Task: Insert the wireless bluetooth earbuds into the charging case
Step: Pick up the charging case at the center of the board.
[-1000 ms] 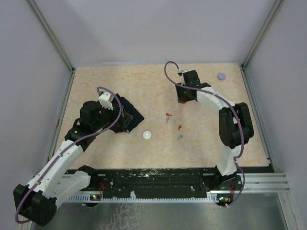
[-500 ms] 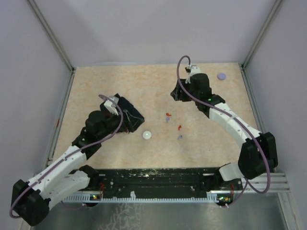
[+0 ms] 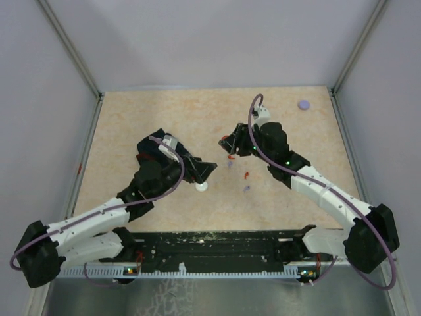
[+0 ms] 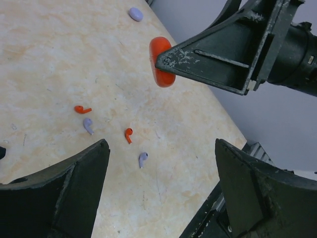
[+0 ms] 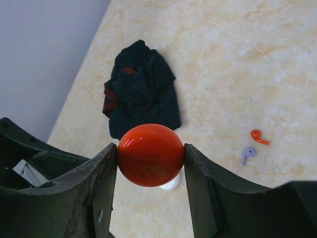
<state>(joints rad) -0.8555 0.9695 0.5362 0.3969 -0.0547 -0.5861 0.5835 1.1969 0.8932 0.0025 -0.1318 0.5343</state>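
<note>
Beige marbled tabletop (image 3: pixel 131 118) fills the frame, left gripper (image 4: pixel 161 145) gaping wide and empty, right gripper (image 3: pixel 228 142) pinching the red round case (image 5: pixel 150 154) by its edges — smooth shell could squirt out and scatter the tiny red and lavender earbuds (image 4: pixel 128 135) lying loose mid-frame.

A dark crumpled cloth (image 5: pixel 141 91), navy-black with a red patch showing among its folds, lies on the beige marbled surface (image 3: pixel 164 112). Pale grey-lilac walls (image 3: pixel 210 39) close the surface in on three sides, with slanting metal frame posts at the far left corner (image 3: pixel 69 47) and the far right corner (image 3: pixel 358 45). A black rail (image 3: pixel 217 243) runs along the near edge of the surface.
</note>
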